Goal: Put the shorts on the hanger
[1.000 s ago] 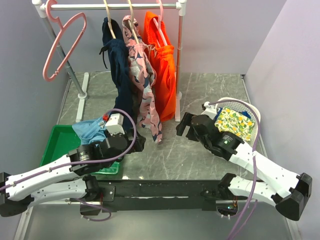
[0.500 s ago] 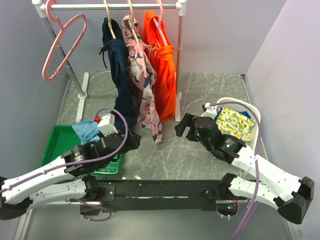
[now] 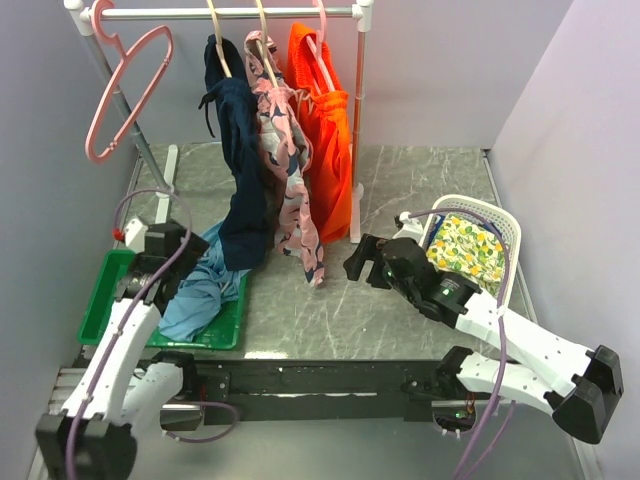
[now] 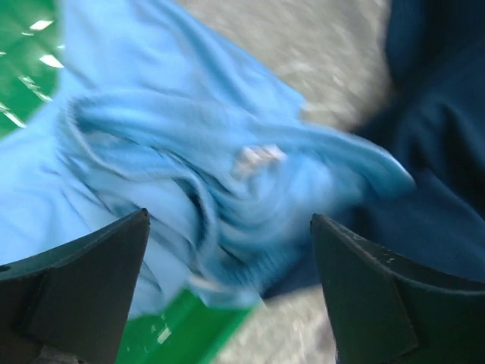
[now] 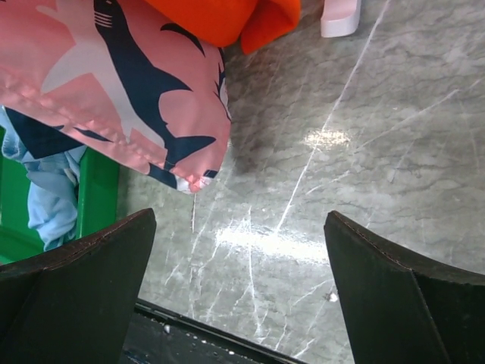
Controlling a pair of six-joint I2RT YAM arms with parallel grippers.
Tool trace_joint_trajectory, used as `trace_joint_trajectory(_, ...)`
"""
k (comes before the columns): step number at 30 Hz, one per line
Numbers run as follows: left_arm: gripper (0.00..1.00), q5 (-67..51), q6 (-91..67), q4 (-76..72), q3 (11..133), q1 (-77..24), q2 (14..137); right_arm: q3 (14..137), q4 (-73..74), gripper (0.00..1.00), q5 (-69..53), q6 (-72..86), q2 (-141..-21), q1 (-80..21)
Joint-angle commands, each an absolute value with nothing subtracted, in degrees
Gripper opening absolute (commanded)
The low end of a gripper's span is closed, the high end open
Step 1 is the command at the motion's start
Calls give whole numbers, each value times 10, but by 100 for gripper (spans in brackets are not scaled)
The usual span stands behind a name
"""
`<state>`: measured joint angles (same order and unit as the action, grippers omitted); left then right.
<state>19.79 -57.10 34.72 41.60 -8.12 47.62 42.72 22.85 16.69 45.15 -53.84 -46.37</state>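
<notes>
Left end effector (image 4: 229, 218) agape over shorts (image 4: 189, 152); hanger (image 3: 128, 95) hook up, tilted.

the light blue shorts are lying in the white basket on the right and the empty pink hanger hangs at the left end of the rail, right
No. The light blue shorts lie in the green tray on the left; the white basket holds a floral cloth, as the top external view shows. The empty pink hanger does hang at the left end of the rail.
</notes>
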Motion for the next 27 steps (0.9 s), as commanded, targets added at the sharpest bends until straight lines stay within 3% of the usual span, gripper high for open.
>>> trace_joint_trajectory(1, 85, 111, -545, 260, 389, -2, 516, 429, 192, 100, 154, 449, -547, -466)
trace_joint_trajectory(3, 77, 115, -548, 240, 391, 25, 543, 427, 188, 100, 149, 447, -552, -466)
trace_joint_trajectory(5, 57, 171, -563, 268, 408, 24, 568, 429, 191, 100, 148, 446, -555, -466)
trace_joint_trajectory(7, 47, 209, -599, 315, 408, 24, 575, 429, 196, 100, 149, 446, -557, -466)
trace_joint_trajectory(11, 53, 242, -620, 293, 367, 24, 559, 417, 179, 100, 143, 448, -551, -465)
trace_joint_trajectory(12, 58, 238, -633, 293, 366, 25, 562, 416, 174, 100, 138, 450, -555, -466)
trace_joint_trajectory(13, 71, 235, -636, 284, 363, 24, 565, 416, 171, 100, 134, 450, -557, -465)
trace_joint_trajectory(14, 73, 231, -641, 279, 356, 25, 572, 417, 171, 100, 130, 451, -560, -466)
trace_joint_trajectory(22, 71, 262, -683, 304, 356, 24, 577, 408, 176, 100, 139, 454, -555, -465)
trace_joint_trajectory(26, 57, 265, -708, 289, 338, 24, 600, 405, 167, 100, 127, 456, -561, -466)
trace_joint_trajectory(27, 48, 265, -728, 283, 336, 25, 607, 406, 169, 100, 126, 457, -563, -466)
